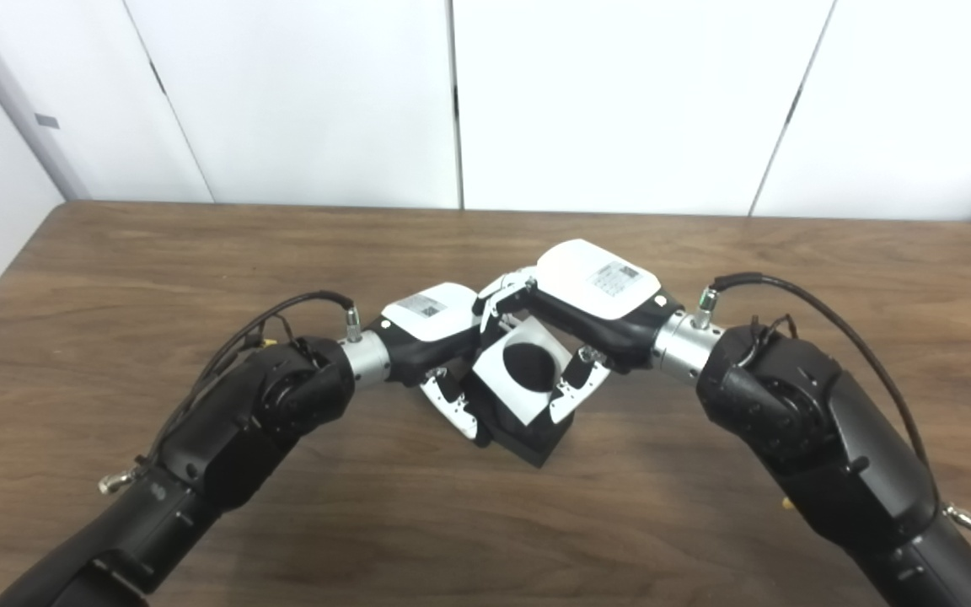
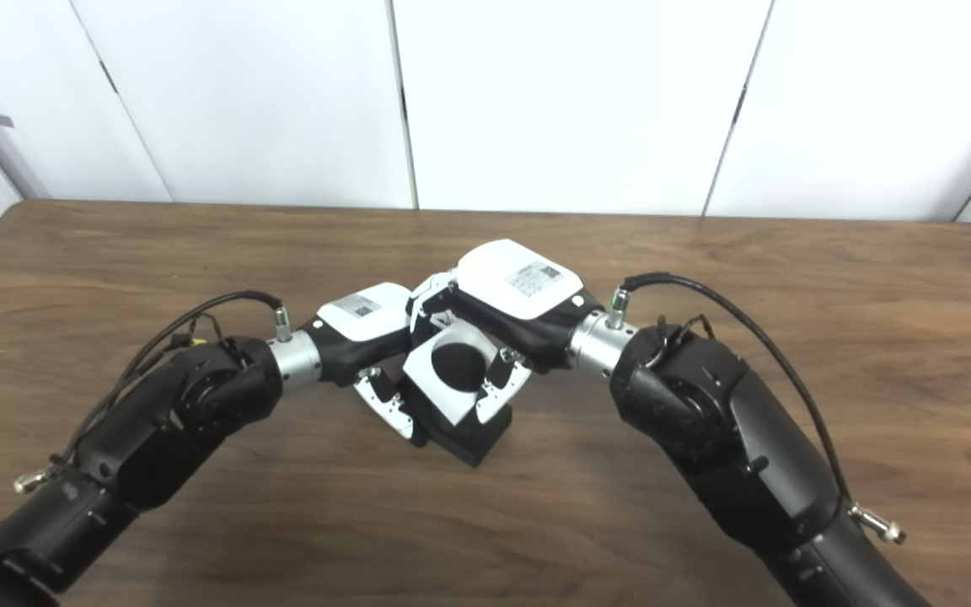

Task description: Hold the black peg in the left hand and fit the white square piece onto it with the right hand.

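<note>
Where the two arms meet near the middle of the table [image 1: 115, 253], the left hand [image 1: 435, 337] grips the black peg [image 1: 528, 434] while the right hand [image 1: 587, 303] clasps the white square piece [image 1: 498, 371], seated tilted over it; bare wood lies all round.

Both arms come in low over the table [image 1: 199, 253] and meet near its middle. The left hand [image 1: 431, 324] sits left of the black peg [image 1: 528, 430], fingers against the peg's front and back sides. The right hand [image 1: 591, 291] is right of it and slightly behind, reaching over. The white square piece [image 1: 506, 392] lies tilted on top of the peg, between the two hands, with the right hand's fingers [image 1: 574, 392] gripping its opposite edges.
</note>
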